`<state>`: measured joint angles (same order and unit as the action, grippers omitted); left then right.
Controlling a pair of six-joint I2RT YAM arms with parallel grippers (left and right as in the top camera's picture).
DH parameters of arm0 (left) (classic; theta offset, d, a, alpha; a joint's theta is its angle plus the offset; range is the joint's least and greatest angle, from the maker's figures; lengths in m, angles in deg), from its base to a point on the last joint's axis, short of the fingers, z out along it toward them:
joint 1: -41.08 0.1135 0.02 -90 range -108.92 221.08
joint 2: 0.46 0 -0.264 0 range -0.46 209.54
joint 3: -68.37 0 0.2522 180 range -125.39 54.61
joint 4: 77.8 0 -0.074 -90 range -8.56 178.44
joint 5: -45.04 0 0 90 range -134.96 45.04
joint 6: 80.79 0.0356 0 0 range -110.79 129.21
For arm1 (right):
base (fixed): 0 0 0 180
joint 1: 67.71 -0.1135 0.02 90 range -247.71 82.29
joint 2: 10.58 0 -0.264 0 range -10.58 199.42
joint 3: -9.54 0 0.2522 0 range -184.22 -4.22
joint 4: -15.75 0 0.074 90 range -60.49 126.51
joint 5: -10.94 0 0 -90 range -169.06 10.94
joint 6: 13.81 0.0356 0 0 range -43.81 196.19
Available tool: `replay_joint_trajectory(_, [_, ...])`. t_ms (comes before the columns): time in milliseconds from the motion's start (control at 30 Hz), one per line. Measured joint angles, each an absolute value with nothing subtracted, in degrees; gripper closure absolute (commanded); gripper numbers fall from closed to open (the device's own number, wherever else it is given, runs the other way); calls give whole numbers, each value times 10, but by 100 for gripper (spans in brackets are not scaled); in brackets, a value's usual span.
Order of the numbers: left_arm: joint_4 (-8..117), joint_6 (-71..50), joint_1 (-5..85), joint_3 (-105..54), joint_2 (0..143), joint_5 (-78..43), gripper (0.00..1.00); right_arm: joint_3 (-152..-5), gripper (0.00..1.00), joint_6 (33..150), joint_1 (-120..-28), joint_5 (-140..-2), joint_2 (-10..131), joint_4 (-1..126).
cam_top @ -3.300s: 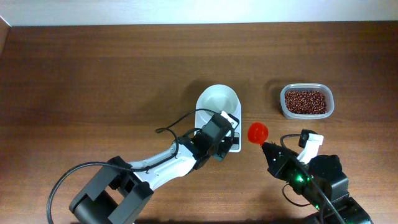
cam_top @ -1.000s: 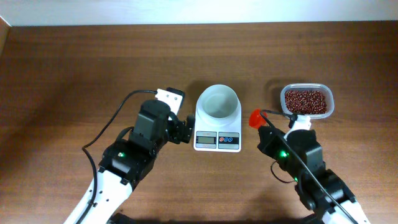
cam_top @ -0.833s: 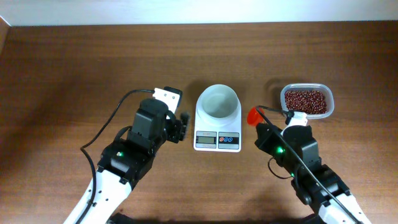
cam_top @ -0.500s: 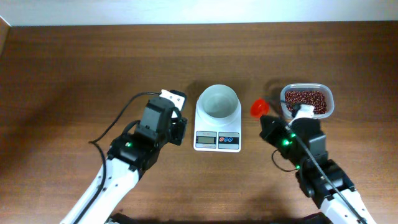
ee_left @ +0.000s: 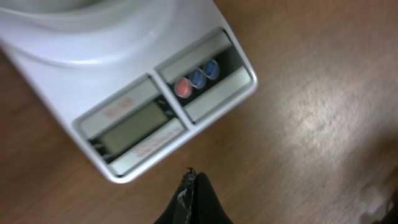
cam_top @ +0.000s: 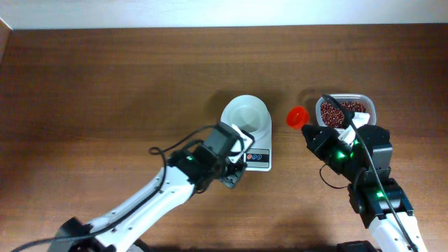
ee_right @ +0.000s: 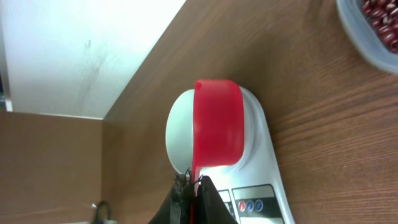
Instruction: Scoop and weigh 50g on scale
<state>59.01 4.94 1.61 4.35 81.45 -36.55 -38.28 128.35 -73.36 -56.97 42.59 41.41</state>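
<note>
- Across the whole overhead view: brown wooden table (cam_top: 105,84).
- Lower centre of the left wrist view: left gripper (ee_left: 190,184), fingers pressed flat together with nothing between them, tip over bare wood just short of the front edge of the scale (cam_top: 256,140).
- Centre of the overhead view: scale sitting flat on the table, white and rectangular, with the round white bowl (cam_top: 246,114) on its far half and the left arm covering part of its front.
- Upper left of the left wrist view: grey display (ee_left: 132,127) beside three small round buttons (ee_left: 197,79), one reddish and two blue; faint lettering above and below the display, too blurred to read.
- Right of centre, overhead: red scoop (cam_top: 297,116) held above the table between bowl and tub, apart from both.
- Bottom centre of the right wrist view: right gripper (ee_right: 191,185), fingers clamped narrow on the scoop's handle.
- Upper right, overhead: clear tub of red beans (cam_top: 357,106), partly hidden under the right arm.
</note>
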Motion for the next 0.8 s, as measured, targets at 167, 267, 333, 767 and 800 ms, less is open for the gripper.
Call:
replay_joint_trajectory(167, [639,50,-12,44,870,-384,100,-383,96,1283,-734,-562,426,414])
replay_joint_trajectory(267, [685,52,-18,43,918,-390,100,-383,96,1282,-734,-555,426,415])
replay_joint_trajectory(333, [709,53,-18,43,944,-401,100,-383,96,1282,-734,-547,426,414])
replay_joint_trajectory(767, [792,93,-19,43,966,-426,100,-383,96,1282,-734,-530,426,414])
replay_joint_trajectory(800, [794,95,-19,43,966,-427,100,-383,96,1282,-734,-530,426,414])
